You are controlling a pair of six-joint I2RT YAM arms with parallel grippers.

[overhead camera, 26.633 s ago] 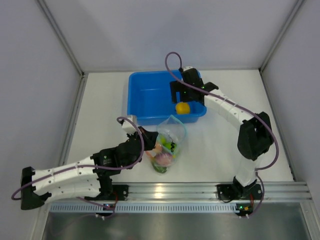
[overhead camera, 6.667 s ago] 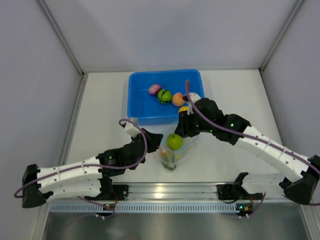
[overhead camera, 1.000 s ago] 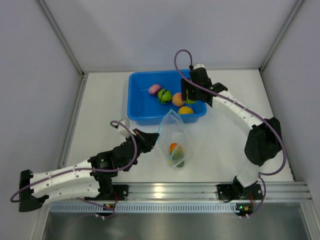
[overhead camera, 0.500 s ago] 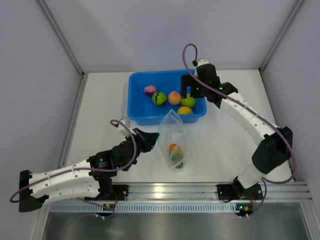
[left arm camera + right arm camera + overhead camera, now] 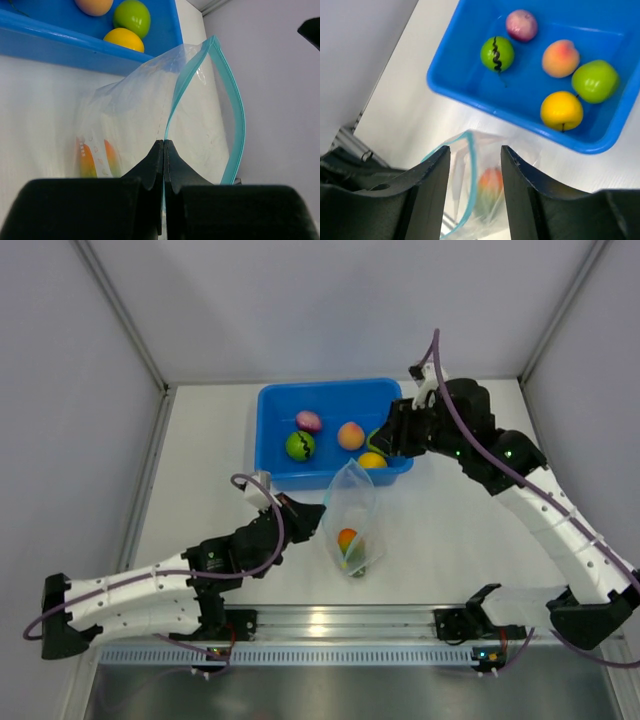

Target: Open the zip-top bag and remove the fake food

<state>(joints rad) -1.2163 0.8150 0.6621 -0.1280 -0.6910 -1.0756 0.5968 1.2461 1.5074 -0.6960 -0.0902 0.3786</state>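
The zip-top bag (image 5: pixel 352 502) stands on the table just in front of the blue tub, its teal zipper mouth gaping open. My left gripper (image 5: pixel 318 515) is shut on the bag's zipper strip (image 5: pixel 170 117), which runs straight into the closed jaws. One red-yellow fake food piece (image 5: pixel 347 540) lies in the bag's bottom (image 5: pixel 92 159) (image 5: pixel 490 186). My right gripper (image 5: pixel 388 440) hovers over the tub's right end, open with nothing between its fingers (image 5: pixel 432 172). In the tub lie purple-pink (image 5: pixel 521 24), striped green (image 5: pixel 497 53), peach (image 5: pixel 560 58), lime green (image 5: pixel 595 81) and yellow (image 5: pixel 562 110) fruits.
The blue tub (image 5: pixel 275 405) sits at the back centre of the white table, its near wall (image 5: pixel 60 45) almost touching the bag. Grey walls close in the back and both sides. An aluminium rail (image 5: pixel 330 625) runs along the near edge.
The right gripper rose away from the lime green fruit in the tub and narrowed its jaws. The striped green fruit rolled left. The left gripper kept its hold.
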